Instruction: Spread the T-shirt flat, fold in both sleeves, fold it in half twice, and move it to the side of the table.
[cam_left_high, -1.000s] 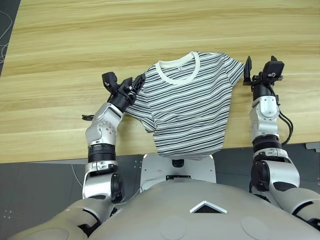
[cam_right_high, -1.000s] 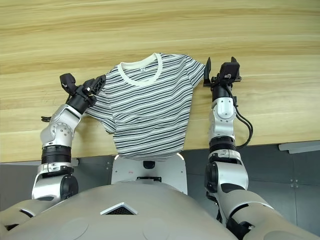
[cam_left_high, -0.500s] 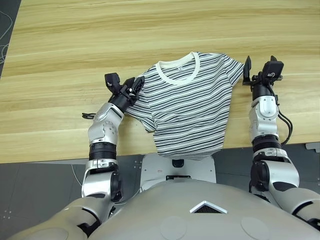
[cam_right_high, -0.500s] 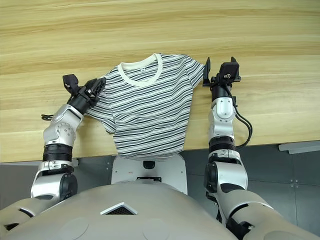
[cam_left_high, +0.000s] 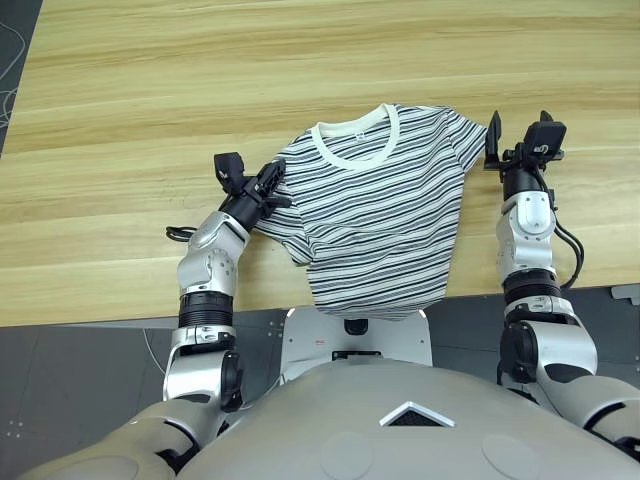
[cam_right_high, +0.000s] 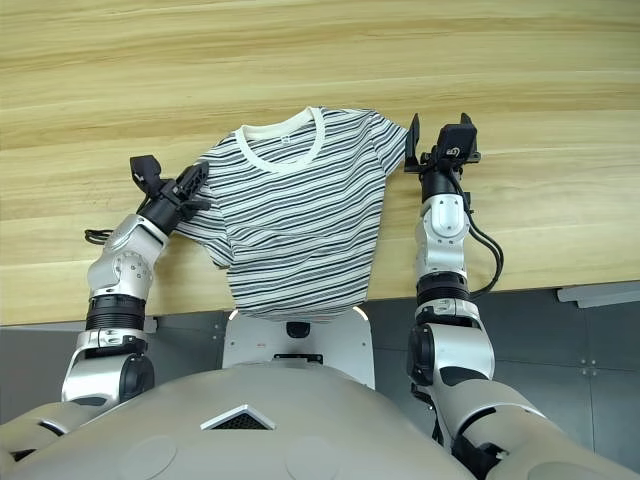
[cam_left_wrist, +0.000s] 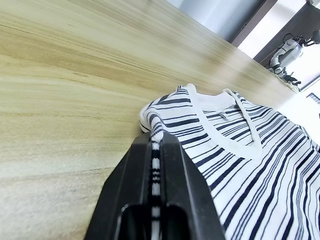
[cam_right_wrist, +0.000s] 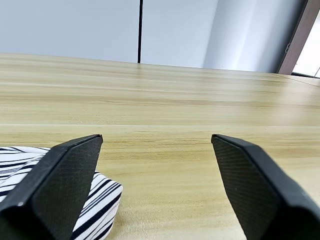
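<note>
Shift since a second ago: the left gripper (cam_left_high: 272, 182) has slid a little toward the shirt's middle, drawing the sleeve's edge along with it; the right gripper (cam_right_wrist: 157, 139) has kept its place.
Left gripper: fingers pressed together on a fold of striped cloth at the edge of the left sleeve (cam_left_high: 288, 205), low over the desk (cam_left_high: 150, 100).
Right gripper: fingers spread wide with nothing between them, standing at the outer edge of the right sleeve (cam_left_high: 466, 132). One finger is just beside the cloth; whether it touches cannot be told.
T-shirt (cam_left_high: 380, 215): striped black and white with a white collar (cam_left_high: 356, 143). It lies at the middle of the desk's near edge, collar toward the far edge, hem hanging over the near edge.
Lie of the cloth: the body is mostly spread out, with creases running from the left sleeve toward the hem. The left sleeve is bunched inward against the body; the right sleeve lies out to the side.
</note>
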